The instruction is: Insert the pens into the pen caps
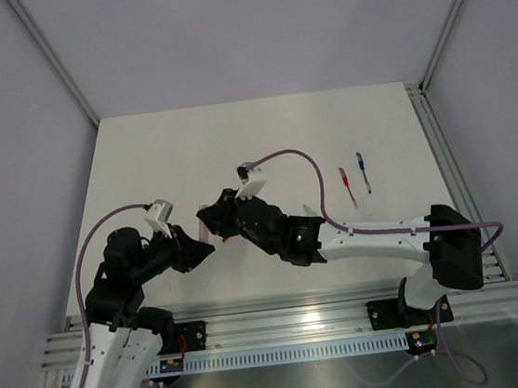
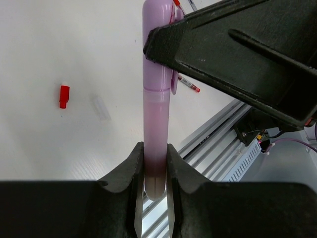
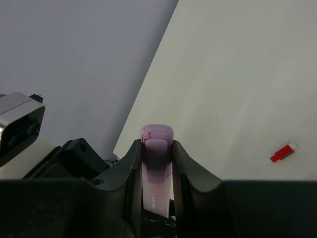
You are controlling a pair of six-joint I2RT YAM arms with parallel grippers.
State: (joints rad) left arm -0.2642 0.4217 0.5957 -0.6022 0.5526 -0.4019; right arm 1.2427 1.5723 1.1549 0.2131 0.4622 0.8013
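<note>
A pink pen [image 2: 157, 124] is held in the air between my two grippers, and its pink cap [image 3: 157, 135] sits on its far end. My left gripper [image 2: 155, 166] is shut on the pen's bare tail. My right gripper [image 3: 157, 154] is shut on the capped end. In the top view the grippers meet over the table's near middle, with the pen [image 1: 206, 230] between them. A red pen [image 1: 348, 187] and a blue pen [image 1: 363, 172] lie on the table to the right. A loose red cap [image 2: 64, 95] lies on the table; it also shows in the right wrist view [image 3: 283, 152].
A small clear cap-like piece [image 2: 100, 108] lies next to the red cap. The white table [image 1: 262, 137] is walled on three sides. An aluminium rail [image 1: 282, 318] runs along the near edge by the arm bases. Purple cables loop over both arms.
</note>
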